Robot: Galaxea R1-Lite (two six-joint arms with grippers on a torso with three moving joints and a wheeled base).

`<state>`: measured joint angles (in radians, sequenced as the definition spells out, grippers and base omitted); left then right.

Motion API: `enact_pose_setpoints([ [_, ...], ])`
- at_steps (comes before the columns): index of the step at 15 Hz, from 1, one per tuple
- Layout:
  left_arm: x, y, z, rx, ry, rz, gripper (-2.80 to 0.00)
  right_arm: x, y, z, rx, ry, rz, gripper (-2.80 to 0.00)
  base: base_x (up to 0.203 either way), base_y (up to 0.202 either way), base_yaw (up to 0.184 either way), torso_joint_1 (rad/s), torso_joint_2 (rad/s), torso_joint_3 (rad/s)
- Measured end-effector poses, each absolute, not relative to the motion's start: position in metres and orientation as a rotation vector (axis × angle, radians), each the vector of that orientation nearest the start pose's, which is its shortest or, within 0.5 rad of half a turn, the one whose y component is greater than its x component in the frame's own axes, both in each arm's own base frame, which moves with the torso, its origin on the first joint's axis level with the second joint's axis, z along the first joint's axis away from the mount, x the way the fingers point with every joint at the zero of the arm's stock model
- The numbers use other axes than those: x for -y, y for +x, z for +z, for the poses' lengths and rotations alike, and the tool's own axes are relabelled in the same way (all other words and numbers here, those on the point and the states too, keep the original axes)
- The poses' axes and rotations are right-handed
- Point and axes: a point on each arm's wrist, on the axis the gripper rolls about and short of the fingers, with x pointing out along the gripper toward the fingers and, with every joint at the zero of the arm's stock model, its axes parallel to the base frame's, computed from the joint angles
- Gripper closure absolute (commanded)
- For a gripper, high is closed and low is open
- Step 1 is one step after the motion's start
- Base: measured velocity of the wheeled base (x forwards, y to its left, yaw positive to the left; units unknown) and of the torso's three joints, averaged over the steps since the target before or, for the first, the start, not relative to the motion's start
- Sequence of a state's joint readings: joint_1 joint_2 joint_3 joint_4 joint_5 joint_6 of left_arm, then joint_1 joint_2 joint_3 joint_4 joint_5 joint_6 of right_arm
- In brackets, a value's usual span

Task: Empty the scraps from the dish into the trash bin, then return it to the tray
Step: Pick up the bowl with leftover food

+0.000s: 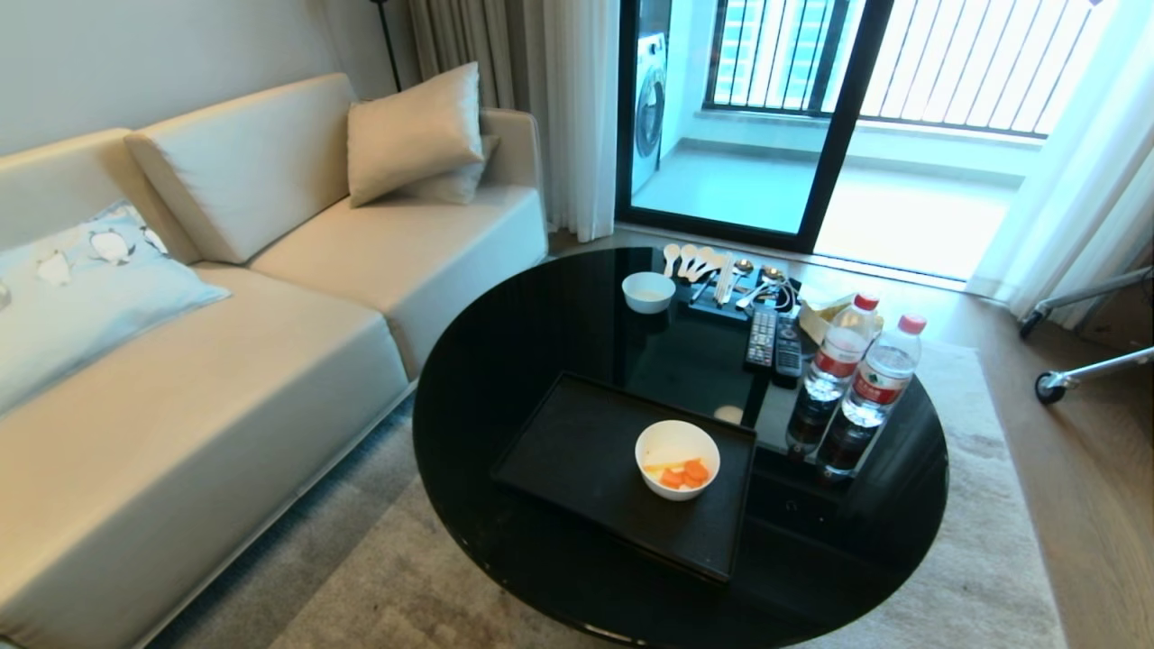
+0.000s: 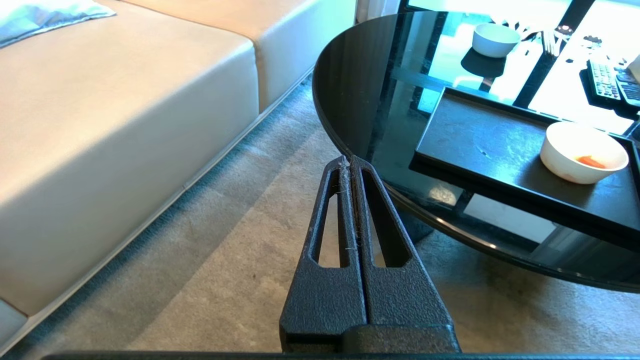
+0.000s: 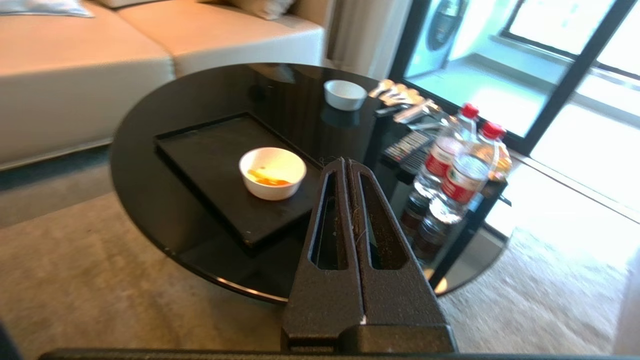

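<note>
The dish (image 1: 677, 459) is a small white bowl standing on the black tray (image 1: 577, 451), toward its right end. Orange and pale scraps (image 1: 682, 473) lie inside it. The bowl also shows in the left wrist view as the dish (image 2: 582, 152) and in the right wrist view as the dish (image 3: 272, 172) with scraps (image 3: 269, 179). My right gripper (image 3: 347, 161) is shut and empty, held short of the table's near edge. My left gripper (image 2: 350, 159) is shut and empty, low over the rug by the table's rim. Neither arm shows in the head view. The trash bin is out of view.
On the round black glass table (image 1: 541, 333) stand a second white bowl (image 1: 648, 291), a cutlery stand with spoons (image 1: 735, 284), two remotes (image 1: 773, 342) and two water bottles (image 1: 861, 374). A beige sofa (image 1: 225, 361) lies to the left, a glass balcony door behind.
</note>
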<state>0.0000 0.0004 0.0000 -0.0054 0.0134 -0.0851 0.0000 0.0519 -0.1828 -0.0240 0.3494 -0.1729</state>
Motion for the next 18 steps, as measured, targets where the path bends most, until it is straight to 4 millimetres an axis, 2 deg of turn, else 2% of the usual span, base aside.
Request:
enact_pose_setpoints([
  [3, 0.000, -0.023, 0.076, 0.006, -0.085, 0.013, 0.00, -0.010, -0.027, 0.164, 0.161, -0.221, 0.447, 0.00, 0.000, 0.000, 0.000, 0.000, 0.00, 0.000],
  [5, 0.000, -0.023, 0.076, 0.006, -0.085, 0.013, 0.00, -0.011, -0.012, 0.194, 0.136, -0.238, 0.490, 0.00, 0.000, 0.000, 0.000, 0.000, 0.00, 0.000],
  [8, 0.000, -0.023, 0.076, 0.005, -0.085, 0.013, 0.00, -0.012, 0.020, 0.240, 0.119, -0.264, 0.551, 0.00, 0.000, 0.000, 0.000, 0.000, 0.00, 0.000],
  [11, 0.000, -0.023, 0.076, 0.005, -0.085, 0.013, 0.00, -0.015, 0.058, 0.274, 0.120, -0.269, 0.678, 0.00, 0.000, 0.000, 0.000, 0.000, 0.00, 0.000],
  [14, 0.000, -0.023, 0.076, 0.006, -0.085, 0.013, 0.00, -0.030, 0.096, 0.287, 0.074, -0.252, 0.812, 0.00, 0.000, 0.000, 0.000, 0.000, 0.00, 0.000],
  [18, 0.000, -0.023, 0.076, 0.005, -0.085, 0.013, 0.00, -0.060, 0.153, 0.294, 0.050, -0.279, 0.831, 0.00, 0.000, 0.000, 0.000, 0.000, 0.00, 0.000],
])
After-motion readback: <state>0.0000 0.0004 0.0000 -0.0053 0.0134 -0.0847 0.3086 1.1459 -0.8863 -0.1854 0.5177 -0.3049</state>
